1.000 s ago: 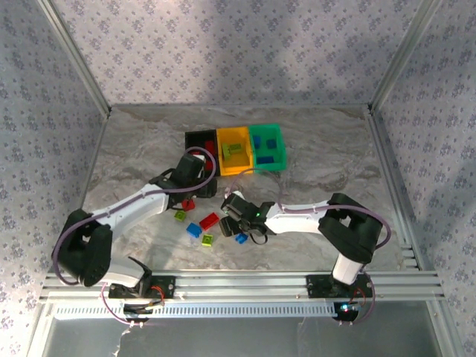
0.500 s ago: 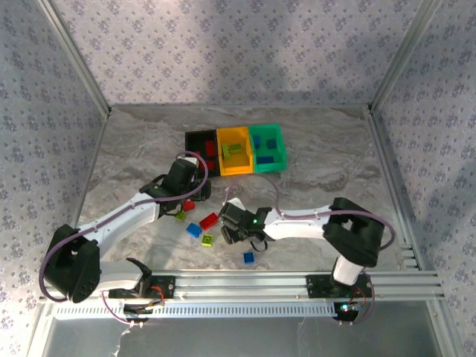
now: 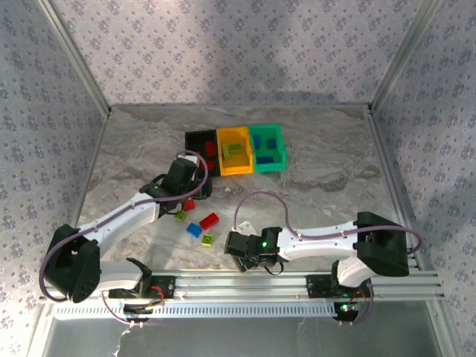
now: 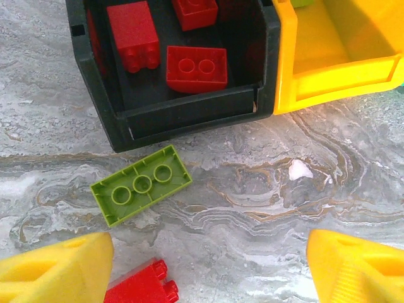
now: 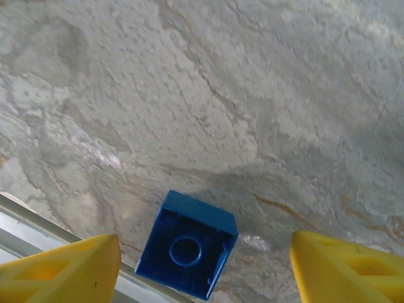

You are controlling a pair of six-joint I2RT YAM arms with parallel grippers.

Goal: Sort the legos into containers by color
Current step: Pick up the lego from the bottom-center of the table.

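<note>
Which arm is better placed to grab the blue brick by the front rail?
Right. Its open fingers straddle the blue brick beside the rail, while the left gripper hovers far off by the black bin, over a green brick.

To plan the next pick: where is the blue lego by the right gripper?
In the right wrist view, the blue lego lies on the table between the fingers of the right gripper, beside the near-edge metal rail.

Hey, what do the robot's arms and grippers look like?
The left arm and right arm have white links, black joints and looping purple cables. A green light glows near the right wrist. The left gripper and right gripper have yellow fingers.
</note>
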